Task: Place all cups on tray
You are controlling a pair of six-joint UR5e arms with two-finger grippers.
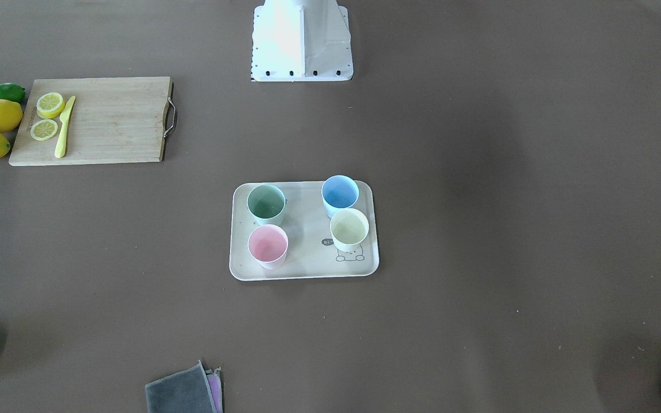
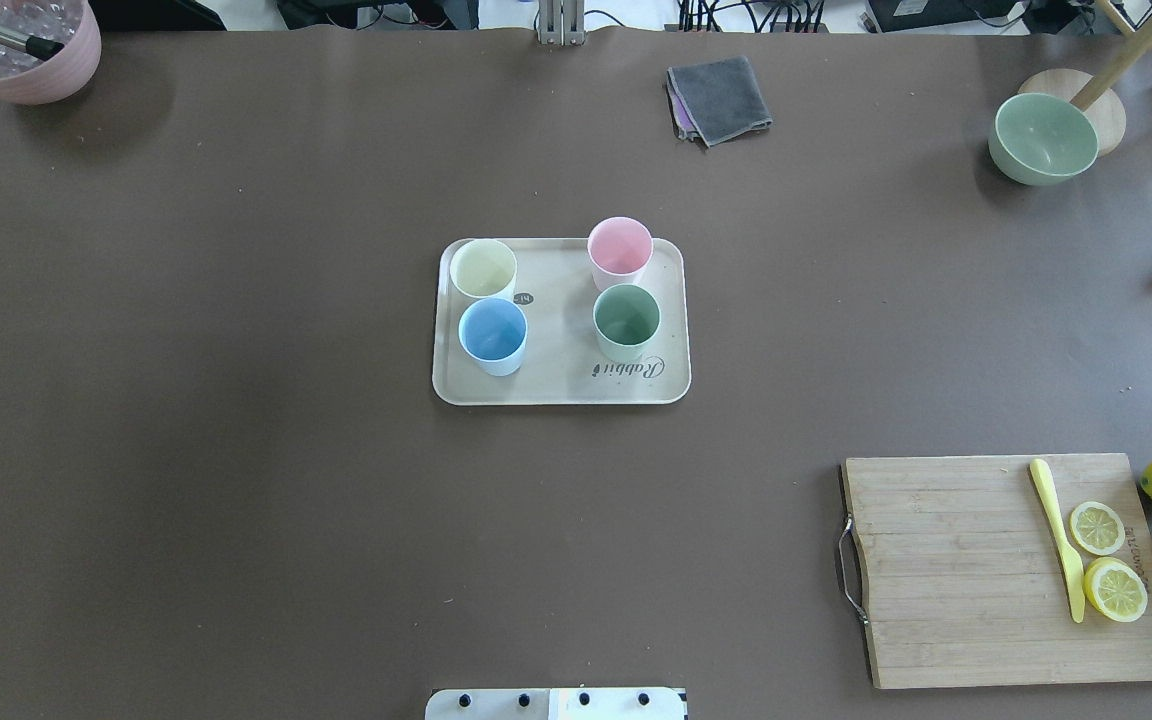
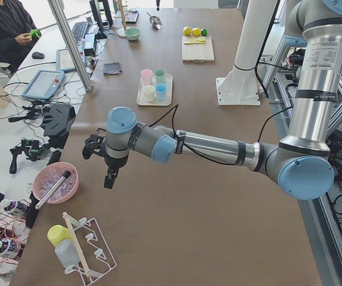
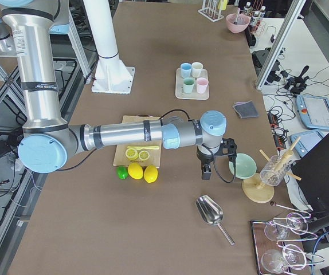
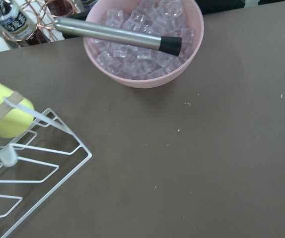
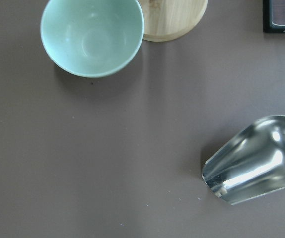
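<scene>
Currently all four cups stand upright on the tray (image 2: 561, 388) at mid-counter (image 2: 236, 450): cream cup (image 2: 483, 269) at 10 o'clock, pink cup (image 2: 620, 252) at 2, blue cup (image 2: 492, 335) at 8, green cup (image 2: 626, 322) at 4. Both the left fingers (image 3: 108, 178) and the right fingers (image 4: 206, 171) hang well apart from it; whether they are open or closed cannot be told.

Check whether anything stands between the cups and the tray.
Nothing visible does. The green cup, blue cup, pink cup and cream cup already stand upright on the tray.
</scene>
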